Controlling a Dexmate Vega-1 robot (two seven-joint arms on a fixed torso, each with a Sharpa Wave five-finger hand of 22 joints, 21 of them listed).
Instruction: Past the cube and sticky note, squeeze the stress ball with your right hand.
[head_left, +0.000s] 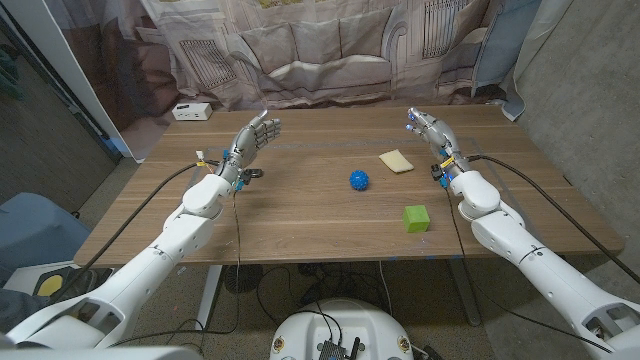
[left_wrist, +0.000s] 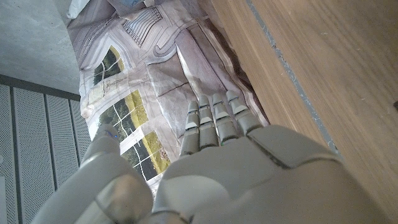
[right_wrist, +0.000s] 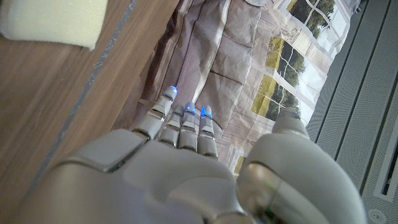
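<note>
A blue spiky stress ball (head_left: 360, 180) lies near the middle of the wooden table (head_left: 300, 215). A green cube (head_left: 416, 217) sits to its right, nearer the front edge. A pale yellow sticky note pad (head_left: 397, 161) lies behind the cube; its edge (right_wrist: 46, 22) appears in the right wrist view. My right hand (head_left: 430, 128) is raised at the far right of the table, fingers apart, holding nothing, well right of the ball. My left hand (head_left: 254, 138) is raised at the left, fingers apart and empty.
A small white box (head_left: 191, 111) stands at the table's back left corner. A small dark camera is mounted on my left wrist. A printed cloth backdrop (head_left: 330, 45) hangs behind the table.
</note>
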